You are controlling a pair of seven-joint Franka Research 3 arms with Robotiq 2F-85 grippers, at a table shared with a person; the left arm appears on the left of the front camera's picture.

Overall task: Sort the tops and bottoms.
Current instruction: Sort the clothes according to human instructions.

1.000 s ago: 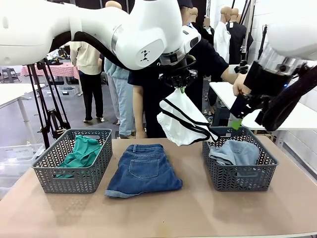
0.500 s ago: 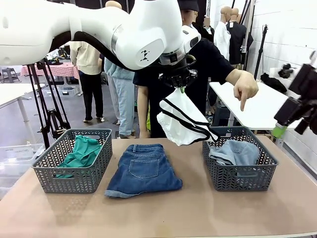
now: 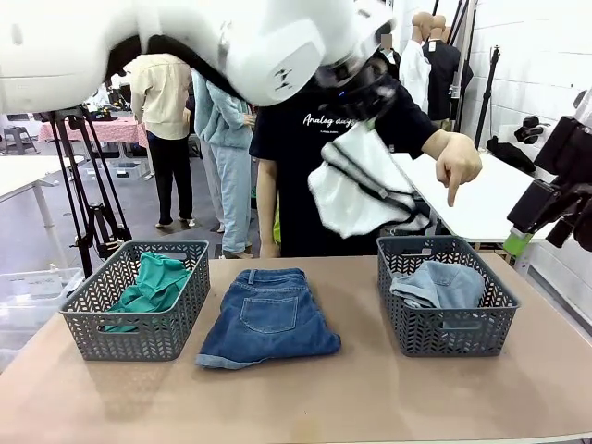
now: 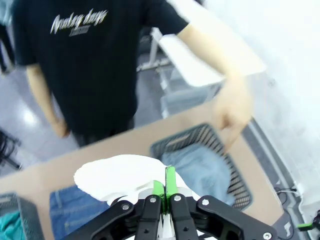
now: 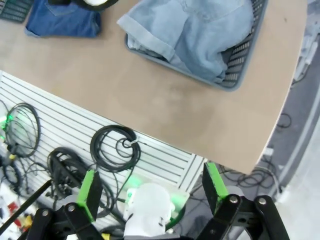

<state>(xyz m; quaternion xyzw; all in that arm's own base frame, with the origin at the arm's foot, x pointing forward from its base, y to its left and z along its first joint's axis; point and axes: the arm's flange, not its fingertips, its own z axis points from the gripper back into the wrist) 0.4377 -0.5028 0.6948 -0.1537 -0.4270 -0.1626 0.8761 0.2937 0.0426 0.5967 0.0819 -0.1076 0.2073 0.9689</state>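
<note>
White shorts with black trim are hanging from the left pincer, high above the bench and in front of the person's chest. From the front they're sitting roughly over the left rim of the right basket. Left pincer is clamping fully down on 1 thin fold of cloth, and the rest of the garment is dangling loose below it. Right pincer is sitting wide open off the bench's right edge, gripping nothing.

Other items:
- Faded denim is lying in the right basket.
- Teal top is lying in the left basket.
- Mid-blue denim shorts are lying flat on the bench between the 2 baskets, not yet sorted.

What I'm worrying about:
- Grip is biting only a small pinch at 1 edge. With any quick swing the fabric is likely slipping out and landing on the bench or on the denim shorts, not with the bottoms.
- Person's hand is pointing down right above the right basket, just beside the dangling cloth. An arm heading that way is risking a brush with those fingers.
- Loose hem is trailing low. Releasing too near the rim is risking the shorts draping half over the basket wall.
- Right arm is sitting near that same basket's side, so 2 arms converging there are risking a clash.
</note>
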